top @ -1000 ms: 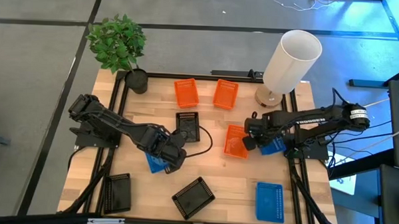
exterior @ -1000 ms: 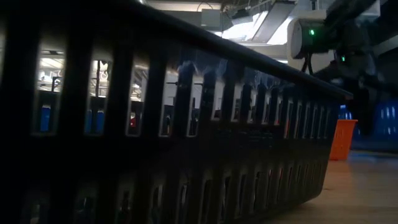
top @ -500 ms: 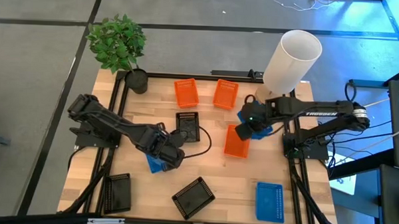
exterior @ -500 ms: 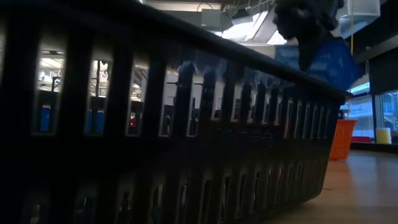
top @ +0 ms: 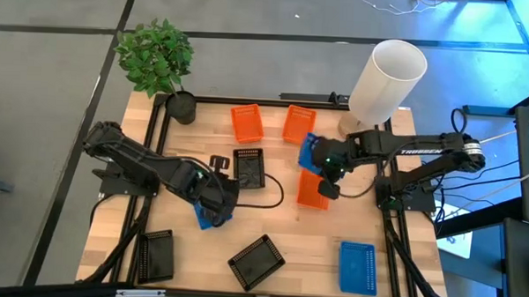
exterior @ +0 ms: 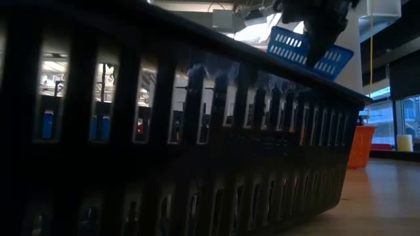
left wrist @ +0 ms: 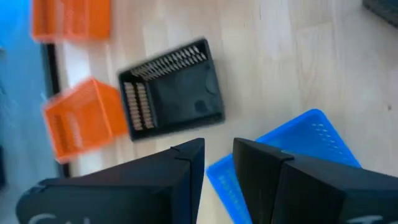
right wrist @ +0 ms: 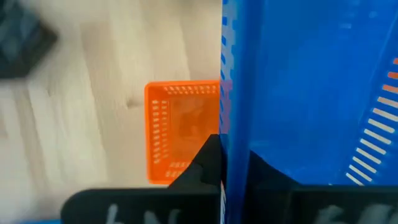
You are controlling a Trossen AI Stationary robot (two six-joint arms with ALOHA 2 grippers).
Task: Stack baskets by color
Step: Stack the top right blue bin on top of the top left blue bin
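1. Now my right gripper [top: 321,159] is clamped on the wall of a blue perforated plastic basket [top: 309,152], lifted and tilted at centre-right of the high view.
2. My left gripper [top: 211,207] stands over a second blue mesh basket [top: 211,219] at lower left of centre; I cannot tell whether it grips.
3. That second basket lies well left of my carried one, so I judge the stacking spot is nearer my left arm.

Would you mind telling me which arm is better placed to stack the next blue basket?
Right, probably: its end effector already grips a lifted blue basket, while the left end effector only sits over another blue basket.
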